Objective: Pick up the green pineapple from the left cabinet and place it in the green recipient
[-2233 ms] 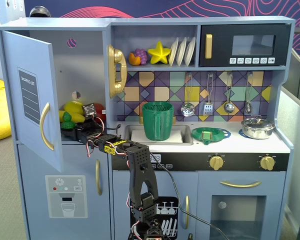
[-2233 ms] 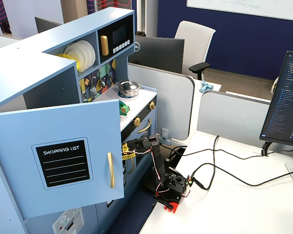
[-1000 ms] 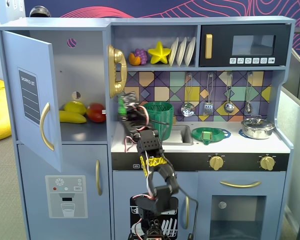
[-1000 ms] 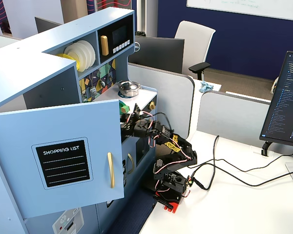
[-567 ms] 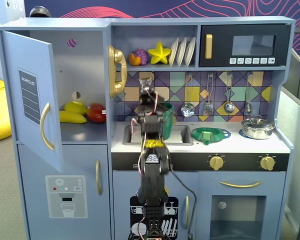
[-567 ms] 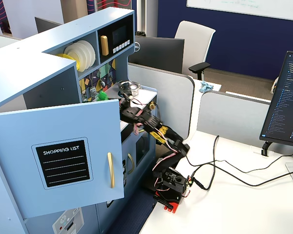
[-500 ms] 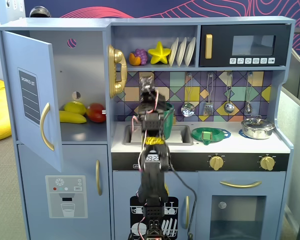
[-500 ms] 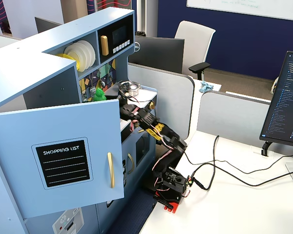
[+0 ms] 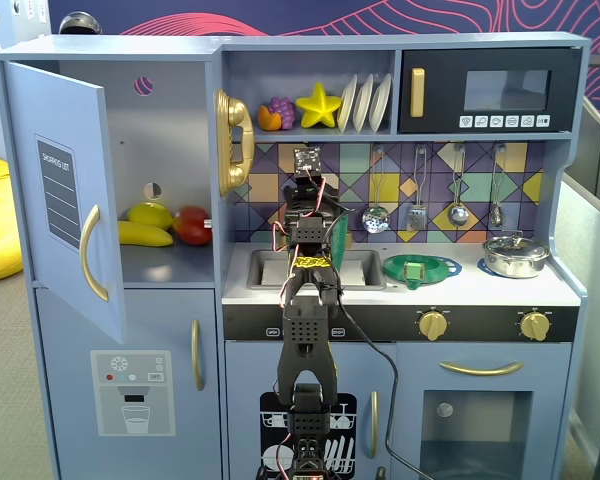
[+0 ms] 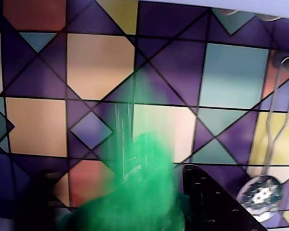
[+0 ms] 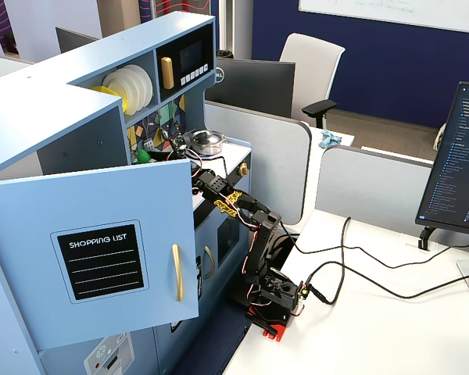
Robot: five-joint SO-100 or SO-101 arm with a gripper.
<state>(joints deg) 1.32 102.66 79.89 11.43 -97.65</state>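
Observation:
In the wrist view the green pineapple (image 10: 144, 192) is a blurred green lump with a vertical streak, low between the jaws of my gripper (image 10: 118, 192). The black right finger (image 10: 207, 202) is sharp and beside the pineapple. The left finger (image 10: 38, 202) is a dark blur, and tile shows between it and the fruit, so the jaws stand open. In a fixed view my gripper (image 9: 308, 200) is raised over the sink, facing the tiled backsplash. The dark green recipient (image 9: 338, 240) stands just right of the arm, partly hidden. The left cabinet (image 9: 170, 130) is open, its door (image 9: 65, 200) swung out.
A lemon (image 9: 150, 212), banana (image 9: 145, 235) and red fruit (image 9: 192, 225) lie in the cabinet. A flat green strainer dish (image 9: 420, 268) and a metal pot (image 9: 515, 255) sit on the counter. Utensils (image 10: 260, 192) hang on the backsplash. The door (image 11: 102, 250) juts out left of the arm.

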